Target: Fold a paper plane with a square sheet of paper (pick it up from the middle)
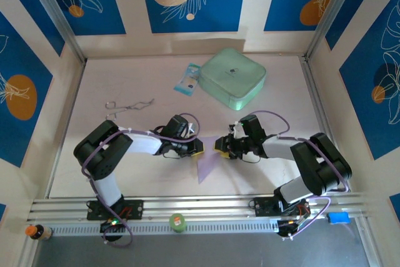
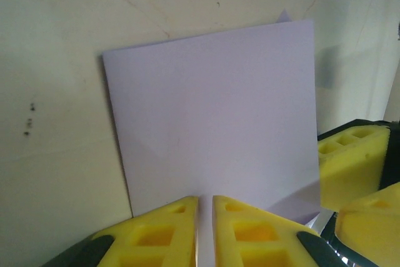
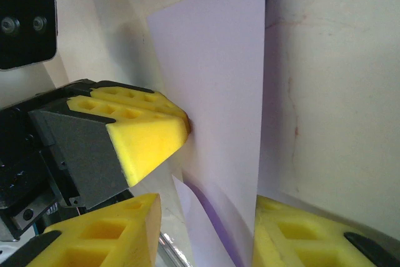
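Folding was in hand: left pincer (image 2: 205, 207) clamped the square sheet of paper (image 2: 212, 117) over the tabletop's (image 1: 162, 179) near-edge middle; right pincer (image 3: 209, 217) stood apart, straddling it. Next move likely required closing to crease.

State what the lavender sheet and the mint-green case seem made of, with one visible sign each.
Lavender sheet: thin matte paper; it is bent with sharp edges and no gloss. Mint-green case: possibly moulded plastic or covered fabric; rounded corners, dull surface; too small to settle.
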